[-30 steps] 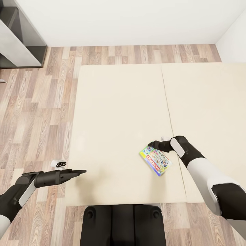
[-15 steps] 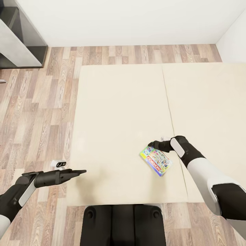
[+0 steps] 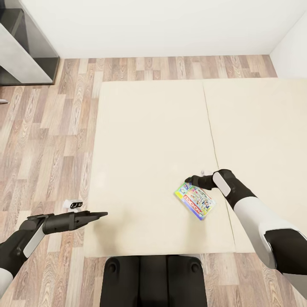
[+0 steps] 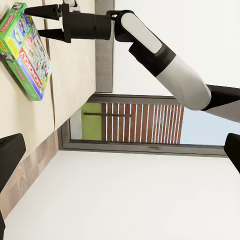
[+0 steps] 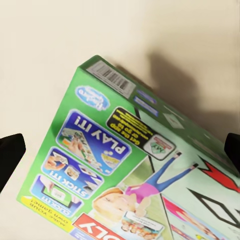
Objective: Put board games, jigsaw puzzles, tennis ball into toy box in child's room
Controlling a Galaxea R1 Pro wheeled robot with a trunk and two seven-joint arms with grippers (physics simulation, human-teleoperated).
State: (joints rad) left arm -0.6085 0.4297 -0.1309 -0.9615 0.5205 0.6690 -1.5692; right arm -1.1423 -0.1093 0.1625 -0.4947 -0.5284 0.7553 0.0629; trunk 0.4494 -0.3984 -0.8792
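Observation:
One board game (image 3: 195,200), a flat box with a green border and busy print, lies on the beige mattress of the bed (image 3: 149,140) near its front edge. My right gripper (image 3: 188,179) hovers open just over the box's far end, touching nothing. The left wrist view shows that gripper (image 4: 44,22) with its fingers spread above the board game (image 4: 25,50). The right wrist view looks down on the game's (image 5: 130,160) green cover, with the dark fingertips (image 5: 10,152) at either side. My left gripper (image 3: 103,214) hangs open and empty over the bed's left edge.
A dark-grey cabinet unit (image 3: 25,47) stands at the far left by the white wall. A small white part of my left wrist shows against the wood-plank floor beside the bed. My base (image 3: 153,279) is against the bed's front edge. A slatted window (image 4: 130,122) appears in the left wrist view.

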